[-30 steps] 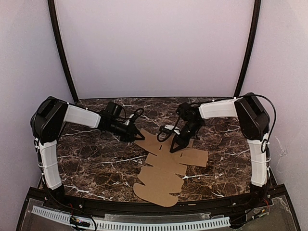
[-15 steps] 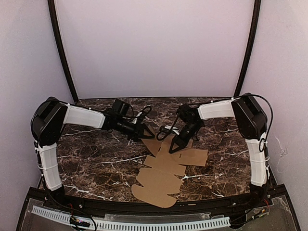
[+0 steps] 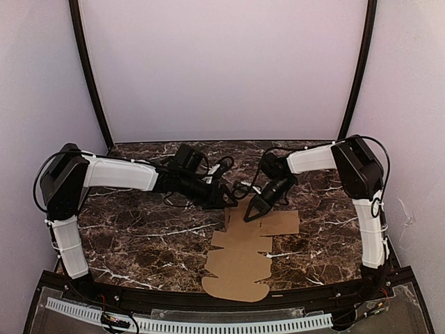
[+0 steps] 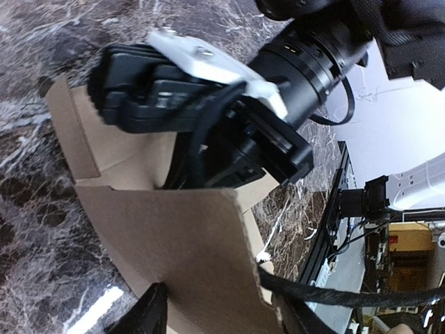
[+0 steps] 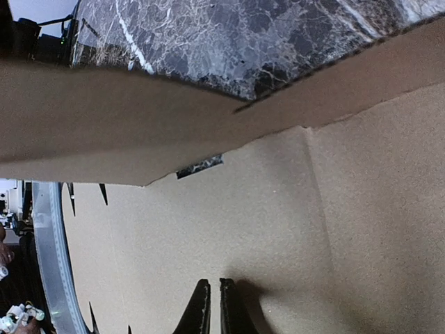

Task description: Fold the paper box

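Note:
The paper box (image 3: 240,261) is a flat brown die-cut sheet lying on the marble table between the two arms. My left gripper (image 3: 228,202) is at the sheet's far left flap. In the left wrist view that flap (image 4: 167,236) stands raised between its spread black fingers (image 4: 149,313), so this gripper (image 4: 219,303) is open. My right gripper (image 3: 250,216) points down onto the sheet's upper panel. In the right wrist view its jaws (image 5: 213,284) are shut, tips resting on the cardboard (image 5: 208,223), with nothing between them. The right arm's wrist (image 4: 195,90) looms just behind the flap.
The dark marble table (image 3: 139,229) is bounded by lilac walls and two black corner poles (image 3: 90,83). A black rail with a white slotted strip (image 3: 208,323) runs along the near edge. A black cable (image 4: 334,296) crosses the left wrist view beside the flap.
My left arm has reached right to the sheet's far left flap and its jaws have opened. The sheet has shifted slightly right. The right gripper stays shut on the panel.

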